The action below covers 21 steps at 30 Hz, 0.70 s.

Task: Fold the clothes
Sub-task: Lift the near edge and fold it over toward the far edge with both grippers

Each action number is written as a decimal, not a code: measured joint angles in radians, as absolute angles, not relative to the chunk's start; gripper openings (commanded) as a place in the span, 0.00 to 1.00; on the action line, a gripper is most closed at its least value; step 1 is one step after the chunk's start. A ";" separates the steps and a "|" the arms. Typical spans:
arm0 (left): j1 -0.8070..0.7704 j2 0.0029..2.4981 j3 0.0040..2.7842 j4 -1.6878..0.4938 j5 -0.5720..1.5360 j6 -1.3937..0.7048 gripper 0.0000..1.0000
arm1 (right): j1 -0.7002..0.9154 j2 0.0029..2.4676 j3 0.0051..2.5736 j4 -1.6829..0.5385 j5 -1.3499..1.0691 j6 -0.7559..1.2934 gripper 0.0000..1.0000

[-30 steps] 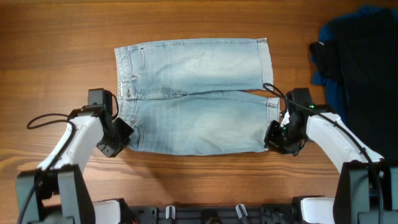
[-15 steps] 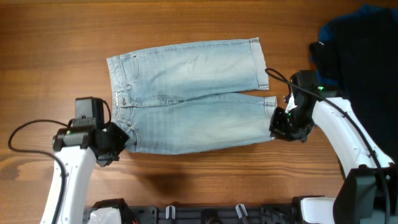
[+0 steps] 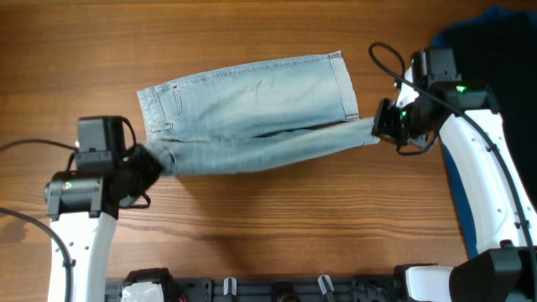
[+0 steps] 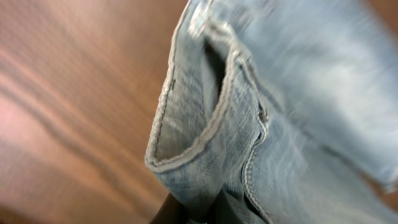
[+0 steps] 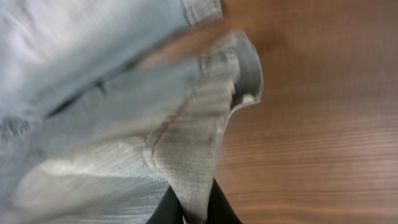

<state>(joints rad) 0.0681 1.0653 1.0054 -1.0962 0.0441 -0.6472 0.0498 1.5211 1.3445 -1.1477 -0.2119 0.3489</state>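
Left pincer [image 3: 153,162] clamps the shorts [image 3: 252,92] at the waistband, right pincer [image 3: 377,130] at the near hem; I'd carry both level, landing edge on far edge.

Faded light blue denim shorts [image 3: 252,101]; brown wood-grain table [image 3: 252,25]; dark blue cloth [image 3: 491,25] at upper right of frame.

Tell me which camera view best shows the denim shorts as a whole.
Overhead: it shows the whole denim shorts, their near edge held by the left gripper and right gripper. The left wrist view shows only the waistband corner, the right wrist view only a blurred leg hem.
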 measured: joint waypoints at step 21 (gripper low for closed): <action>0.064 1.412 1.060 -0.479 0.027 -0.648 0.04 | 0.052 1.731 1.368 -0.664 -0.207 0.346 0.04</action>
<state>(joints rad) 0.0643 1.4117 1.0603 -0.4789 0.0265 -0.6476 0.0517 1.7313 1.3678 -0.6640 -0.2073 0.3458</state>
